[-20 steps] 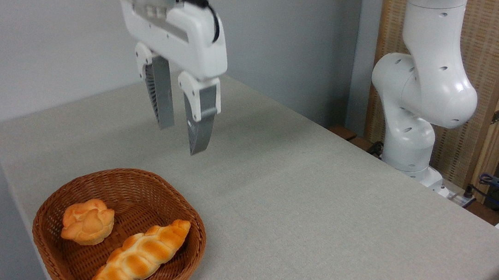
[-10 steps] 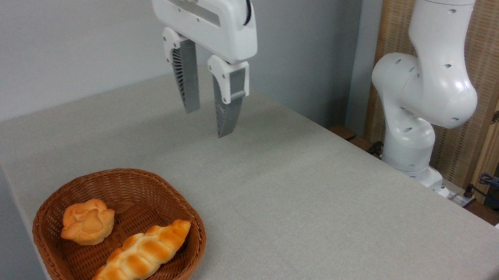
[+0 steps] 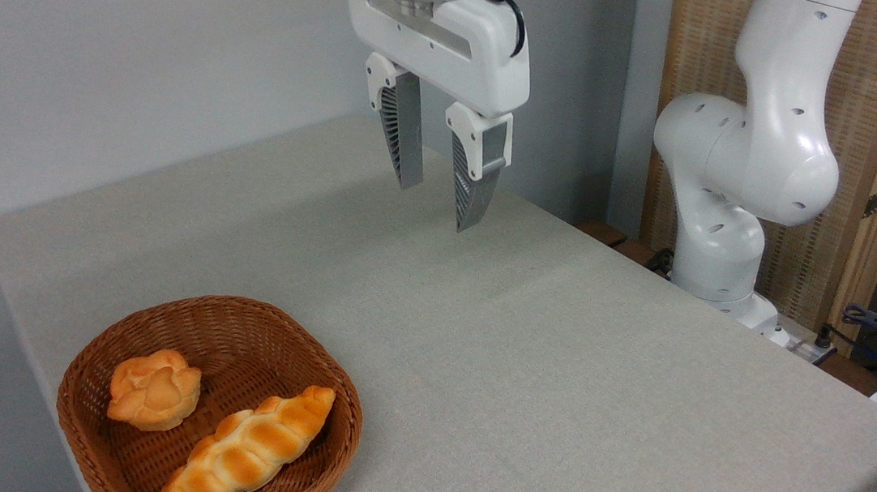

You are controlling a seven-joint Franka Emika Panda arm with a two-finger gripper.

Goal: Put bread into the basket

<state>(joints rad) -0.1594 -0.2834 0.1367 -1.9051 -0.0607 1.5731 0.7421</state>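
Two baked items are seen lying in the basket (image 3: pixel 341 431), well below and to the left of the gripper (image 3: pixel 437 197): the bread (image 3: pixel 248 448) (slanted, both ends inside the rim) and a bun (image 3: pixel 153 389). Nothing is held between the parted jaws, so the placing is judged done.

A glossy white robot arm (image 3: pixel 749 156) is showing rounded, bulbous joint housings dotted with small dark recessed screw holes. Its gripper (image 3: pixel 438 206) is wearing a blocky white plastic body beneath a brushed silver metal cylinder. A black cable (image 3: pixel 505 4) is looping from the cylinder into the top of the white body. Two grey fingers (image 3: pixel 405 141), ribbed on their inner faces and tapering to points, are sitting in white mounts.
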